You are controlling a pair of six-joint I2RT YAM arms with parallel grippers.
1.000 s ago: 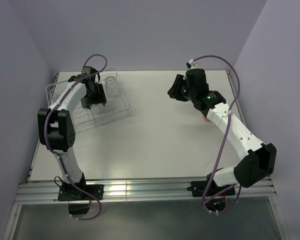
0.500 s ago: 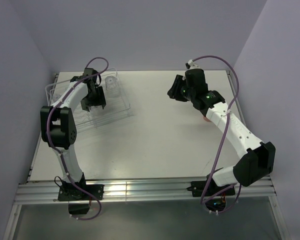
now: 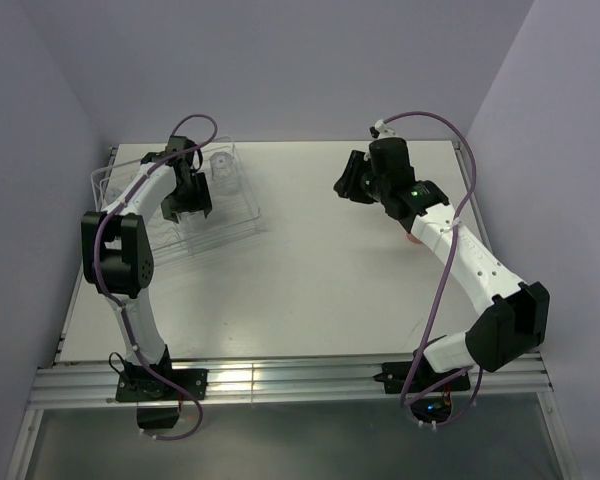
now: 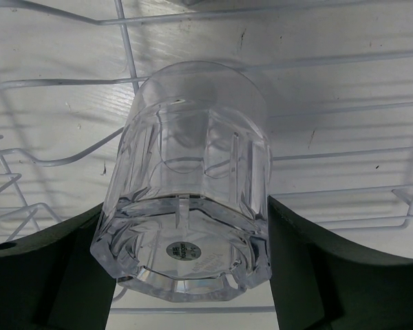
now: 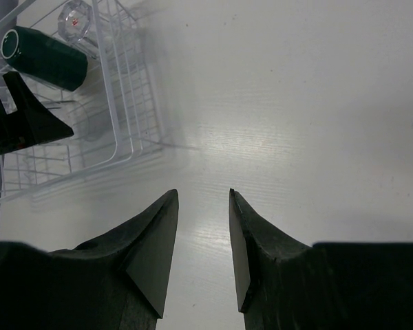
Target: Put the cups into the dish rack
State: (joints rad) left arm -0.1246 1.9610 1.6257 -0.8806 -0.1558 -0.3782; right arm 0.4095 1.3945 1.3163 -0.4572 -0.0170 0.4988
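1. Lilac walls close in a white table [image 3: 310, 270], with the dish rack [image 3: 242, 222] sitting at its far left corner.
2. Inside the rack, a clear tumbler [image 4: 189, 185] lies between the fingers of the left gripper [image 4: 186, 275], base toward the wrist camera. The fingers bracket its sides, but whether they press it or have just let go cannot be told from the frames.
3. To do this step well, the tumbler should rest fully on the rack wires before the fingers spread wider. I judge a straight retreat along the cup's axis safest, since a sideways pull could roll it.
4. Also in the rack, at its far end, are the dark green mug [image 5: 45, 60] lying on its side and another clear tumbler [image 5: 76, 19] beside it.
5. Over the table's far right part hangs the right gripper [image 5: 203, 240], fingers partly apart and holding nothing.
6. A sliver of pink shows beside the right arm near the table's right edge, probably the salmon-pink cup [image 3: 412, 239], waiting its turn.
7. One small round dark sticker [image 4: 181, 251] sits on the held tumbler's base; its print is too small to read. No other writing shows.
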